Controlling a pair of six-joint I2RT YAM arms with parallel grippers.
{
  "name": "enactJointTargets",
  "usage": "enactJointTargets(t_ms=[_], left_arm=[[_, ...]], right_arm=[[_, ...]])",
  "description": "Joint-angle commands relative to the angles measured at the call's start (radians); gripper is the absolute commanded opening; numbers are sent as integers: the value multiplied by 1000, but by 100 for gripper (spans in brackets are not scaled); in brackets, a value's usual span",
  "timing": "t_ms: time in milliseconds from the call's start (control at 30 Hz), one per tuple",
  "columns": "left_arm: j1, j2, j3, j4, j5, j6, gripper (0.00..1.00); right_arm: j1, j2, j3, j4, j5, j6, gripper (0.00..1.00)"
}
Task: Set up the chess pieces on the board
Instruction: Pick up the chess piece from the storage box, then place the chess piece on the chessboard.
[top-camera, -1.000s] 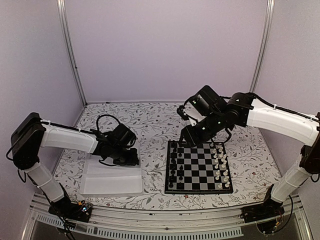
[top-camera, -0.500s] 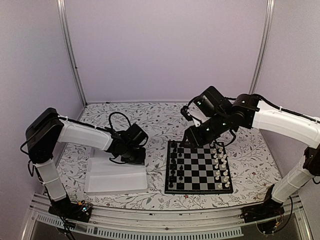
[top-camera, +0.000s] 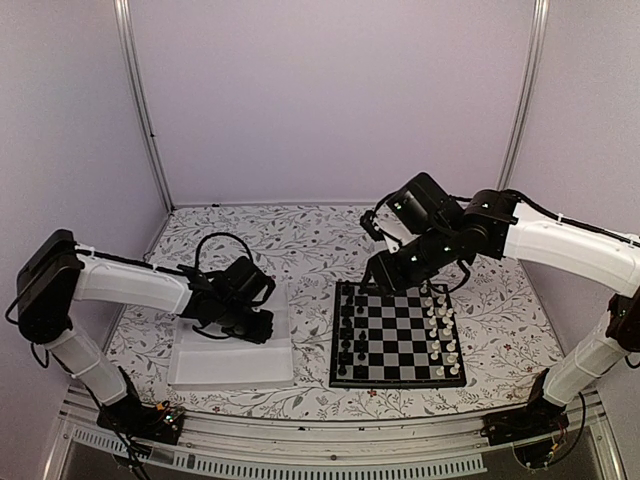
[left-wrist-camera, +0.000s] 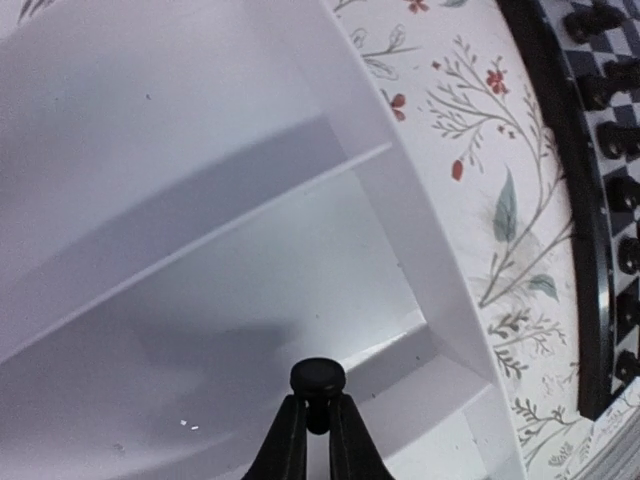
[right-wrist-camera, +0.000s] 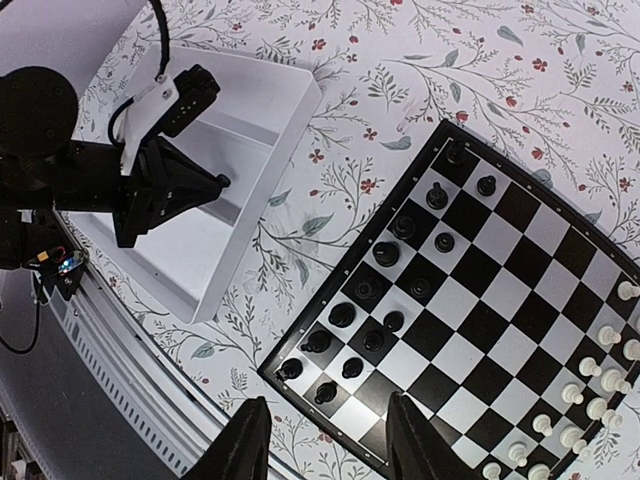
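Note:
The board (top-camera: 398, 384) lies right of centre, with black chess pieces (top-camera: 350, 330) on its two left columns and white pieces (top-camera: 440, 330) along its right side. My left gripper (top-camera: 255, 325) sits low in the white tray (top-camera: 230, 370). In the left wrist view my left gripper (left-wrist-camera: 318, 408) is shut on a small black chess piece (left-wrist-camera: 318, 378) just above the tray floor. My right gripper (top-camera: 385, 280) hangs open and empty over the board's far left corner. In its own view the board (right-wrist-camera: 480, 300) and the black pieces (right-wrist-camera: 385, 253) lie below it.
The tray wall (left-wrist-camera: 400, 180) rises just right of the held piece, with an inner divider across the tray floor. Floral tablecloth (top-camera: 310, 300) separates tray and board. The metal rail (top-camera: 320, 440) runs along the near edge.
My left gripper has closed on the black piece in the tray. The left arm reached right, then drew back left. The right arm has hardly shifted.

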Motion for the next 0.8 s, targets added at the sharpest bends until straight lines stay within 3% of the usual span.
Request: enactJointTargets(t_ms=[0, 200, 367, 500, 767], left_arm=[[-5, -137, -45, -1, 99, 126, 9], [33, -243, -65, -22, 154, 160, 9], [39, -282, -65, -3, 292, 193, 11], [43, -274, -51, 20, 422, 190, 12], [50, -225, 11, 36, 570, 191, 12]], right_arm=[[3, -2, -6, 46, -6, -14, 42], [2, 6, -5, 71, -26, -30, 42], [3, 11, -34, 131, -122, -58, 42], [10, 25, -95, 214, -284, -153, 42], [36, 149, -76, 241, -378, -306, 41]])
